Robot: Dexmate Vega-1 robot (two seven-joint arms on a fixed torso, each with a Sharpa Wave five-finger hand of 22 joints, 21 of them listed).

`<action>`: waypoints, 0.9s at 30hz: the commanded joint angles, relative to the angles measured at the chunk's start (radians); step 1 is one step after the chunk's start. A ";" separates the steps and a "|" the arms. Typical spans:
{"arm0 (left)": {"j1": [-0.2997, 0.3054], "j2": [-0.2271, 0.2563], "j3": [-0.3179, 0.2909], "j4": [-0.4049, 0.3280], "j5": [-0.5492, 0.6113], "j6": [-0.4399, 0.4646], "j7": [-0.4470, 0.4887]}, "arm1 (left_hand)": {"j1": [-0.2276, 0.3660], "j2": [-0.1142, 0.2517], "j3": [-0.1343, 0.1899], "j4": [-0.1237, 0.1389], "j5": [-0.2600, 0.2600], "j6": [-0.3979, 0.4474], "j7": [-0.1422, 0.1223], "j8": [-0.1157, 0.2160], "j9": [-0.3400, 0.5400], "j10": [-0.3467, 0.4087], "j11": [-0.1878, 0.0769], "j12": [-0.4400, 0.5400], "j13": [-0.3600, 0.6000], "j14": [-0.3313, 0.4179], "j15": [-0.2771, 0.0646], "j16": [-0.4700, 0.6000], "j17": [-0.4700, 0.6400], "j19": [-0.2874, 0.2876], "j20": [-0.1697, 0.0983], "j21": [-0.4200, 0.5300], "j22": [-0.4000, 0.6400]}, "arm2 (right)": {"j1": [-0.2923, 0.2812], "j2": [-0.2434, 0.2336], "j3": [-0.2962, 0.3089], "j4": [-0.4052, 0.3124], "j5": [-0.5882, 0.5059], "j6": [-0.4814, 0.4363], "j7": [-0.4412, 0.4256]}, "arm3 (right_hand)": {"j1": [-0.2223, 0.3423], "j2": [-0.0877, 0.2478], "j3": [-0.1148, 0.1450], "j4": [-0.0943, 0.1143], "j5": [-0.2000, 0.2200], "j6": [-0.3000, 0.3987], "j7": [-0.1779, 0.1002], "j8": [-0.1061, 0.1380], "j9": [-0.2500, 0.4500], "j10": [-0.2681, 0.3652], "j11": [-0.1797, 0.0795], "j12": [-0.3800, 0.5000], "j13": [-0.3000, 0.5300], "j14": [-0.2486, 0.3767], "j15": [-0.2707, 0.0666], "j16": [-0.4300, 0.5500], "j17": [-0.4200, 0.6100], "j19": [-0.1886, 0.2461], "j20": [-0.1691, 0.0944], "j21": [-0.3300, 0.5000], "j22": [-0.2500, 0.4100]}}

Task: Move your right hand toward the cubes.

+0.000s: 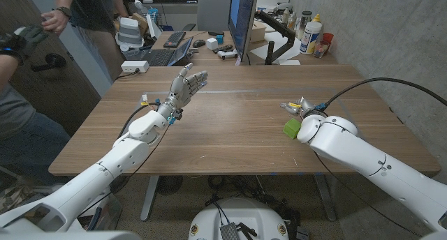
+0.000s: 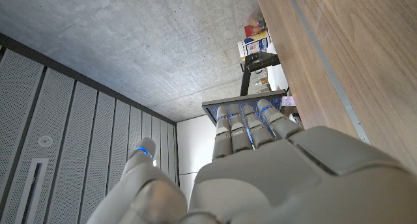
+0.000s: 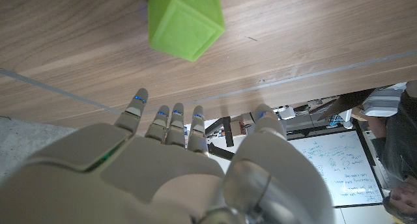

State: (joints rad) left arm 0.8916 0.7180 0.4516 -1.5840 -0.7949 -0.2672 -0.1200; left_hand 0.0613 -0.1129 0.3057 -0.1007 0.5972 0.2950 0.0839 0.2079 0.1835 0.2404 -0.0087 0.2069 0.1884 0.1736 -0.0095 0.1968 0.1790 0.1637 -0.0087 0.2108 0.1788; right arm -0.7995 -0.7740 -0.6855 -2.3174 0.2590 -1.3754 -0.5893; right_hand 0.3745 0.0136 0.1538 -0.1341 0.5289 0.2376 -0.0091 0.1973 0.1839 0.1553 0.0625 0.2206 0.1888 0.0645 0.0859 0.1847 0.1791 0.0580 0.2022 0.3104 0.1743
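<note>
One green cube (image 1: 290,128) lies on the wooden table (image 1: 230,128), on the right side. It sits close beside my right wrist, on the side toward the table's middle. My right hand (image 1: 300,107) reaches past the cube toward the far edge and holds nothing. In the right wrist view the green cube (image 3: 186,22) lies on the wood just beyond the spread fingers of my right hand (image 3: 182,165), apart from them. My left hand (image 1: 186,86) is lifted over the left half of the table with its fingers stretched out and empty. The left hand (image 2: 260,172) looks the same in the left wrist view.
Past the far edge stands a desk with a monitor (image 1: 242,20), a laptop (image 1: 164,55) and a keyboard (image 1: 174,38). Bottles (image 1: 311,34) stand at the back right. A white power strip (image 1: 134,67) lies at the far left corner. People (image 1: 28,65) stand at the left.
</note>
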 commanded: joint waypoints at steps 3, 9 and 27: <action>-0.074 -0.020 0.020 0.087 0.000 0.015 -0.082 | 0.004 0.004 -0.004 -0.001 0.007 0.006 0.001 0.001 0.006 0.006 -0.005 -0.001 0.003 0.005 0.001 -0.004 0.005 0.004 0.010 -0.003 0.005 | 0.197 -0.004 -0.144 0.104 0.601 -0.021 -0.528 | 0.013 -0.002 0.002 -0.004 0.006 0.005 -0.010 0.007 0.003 0.009 -0.005 0.001 0.001 0.002 0.004 0.002 0.004 0.003 0.011 -0.002 0.005; -0.104 -0.036 0.024 0.136 0.013 0.009 -0.106 | 0.005 0.005 -0.005 -0.001 0.007 0.008 0.000 0.001 0.006 0.008 -0.005 -0.001 0.003 0.005 0.001 -0.003 0.005 0.004 0.014 -0.004 0.005 | 0.175 0.021 -0.135 0.114 0.571 -0.021 -0.528 | 0.013 -0.004 0.001 -0.004 0.006 0.012 -0.014 0.008 0.003 0.011 -0.005 0.003 0.002 0.014 0.008 0.007 0.004 0.006 0.012 -0.005 0.005; -0.111 -0.042 0.014 0.157 0.009 -0.003 -0.147 | 0.005 0.006 -0.008 -0.001 0.008 0.011 0.000 0.000 0.006 0.010 -0.002 -0.001 0.003 0.008 0.001 -0.003 0.005 0.004 0.015 -0.004 0.005 | 0.136 0.048 -0.105 0.119 0.538 -0.021 -0.528 | 0.013 -0.009 -0.002 -0.002 0.006 0.018 -0.015 0.009 0.004 0.016 -0.009 0.004 0.002 0.023 0.010 0.008 0.005 0.017 0.012 -0.009 0.006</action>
State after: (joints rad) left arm 0.7871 0.6758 0.4728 -1.4436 -0.7806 -0.2601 -0.2370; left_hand 0.0653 -0.1089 0.3016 -0.1047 0.5972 0.2949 0.0839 0.2079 0.1835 0.2441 -0.0126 0.2069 0.1884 0.1736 -0.0095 0.1968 0.1790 0.1622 0.0008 0.2069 0.1788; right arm -0.6562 -0.7385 -0.7982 -2.2098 0.7833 -1.3946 -1.0932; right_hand 0.3800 0.0080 0.1535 -0.1338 0.5288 0.2485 -0.0199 0.1973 0.1838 0.1664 0.0518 0.2206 0.1885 0.0810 0.0945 0.1887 0.1790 0.0669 0.2110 0.3028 0.1795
